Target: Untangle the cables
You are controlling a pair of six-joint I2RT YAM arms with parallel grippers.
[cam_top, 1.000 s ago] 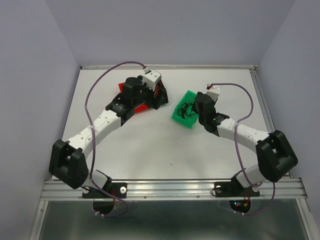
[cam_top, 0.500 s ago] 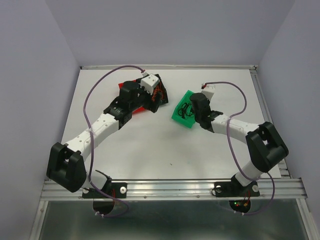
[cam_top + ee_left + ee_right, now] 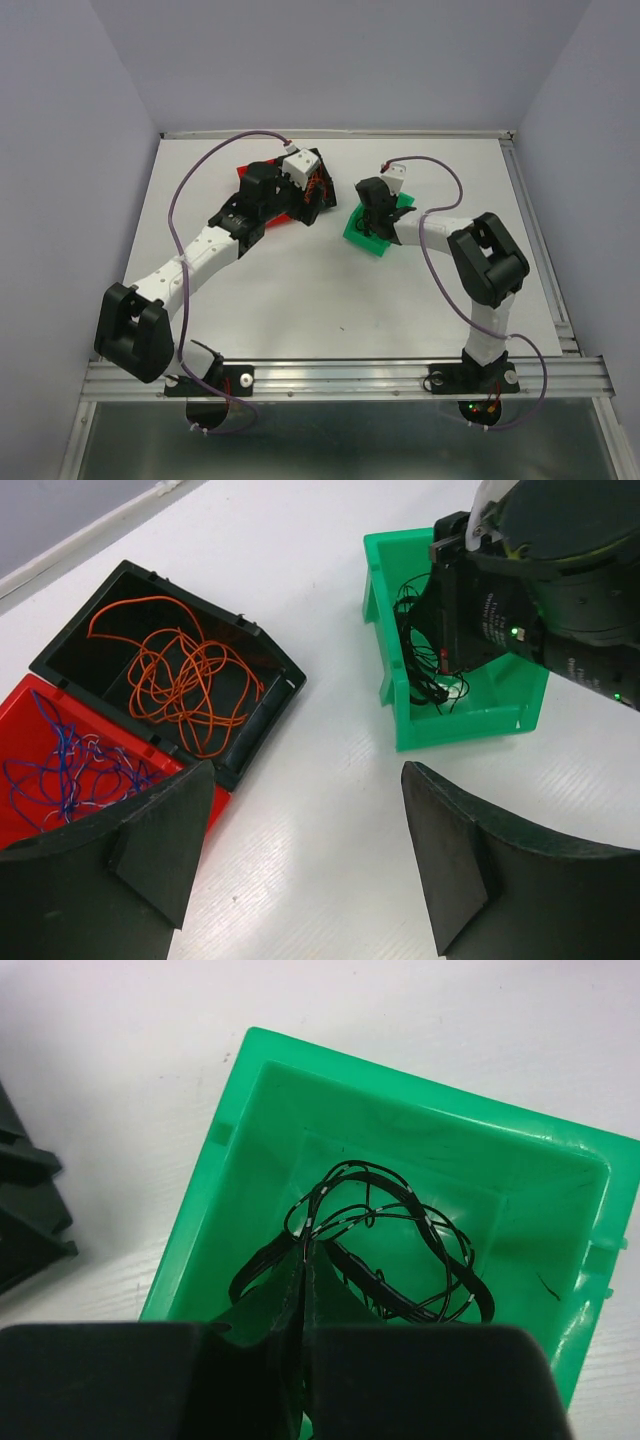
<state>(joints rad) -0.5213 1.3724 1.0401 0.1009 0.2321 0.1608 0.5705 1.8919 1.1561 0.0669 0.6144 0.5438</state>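
**Right gripper** (image 3: 303,1260): jaws pressed together inside the green bin (image 3: 400,1090), the tips meeting on a strand of the black cables (image 3: 400,1230). It appears to be a pinch, though how firm cannot be told. A second ago the jaws stood partly apart to the right of the bin. Since then the arm has folded at the elbow and swung left over the bin.

**Left gripper** (image 3: 305,820): jaws wide, holding nothing, hovering above the table (image 3: 330,730) near the trays. Hardly moved since the earlier frame.

**Orange cables** (image 3: 175,675): loose coil in the black tray (image 3: 285,680), far left.

**Blue cables** (image 3: 70,765): loose coil in the red tray (image 3: 25,720), touching the black tray.

**Status**: colours lie sorted three ways. The fresh pinch suggests that the black bundle is being adjusted or lifted.
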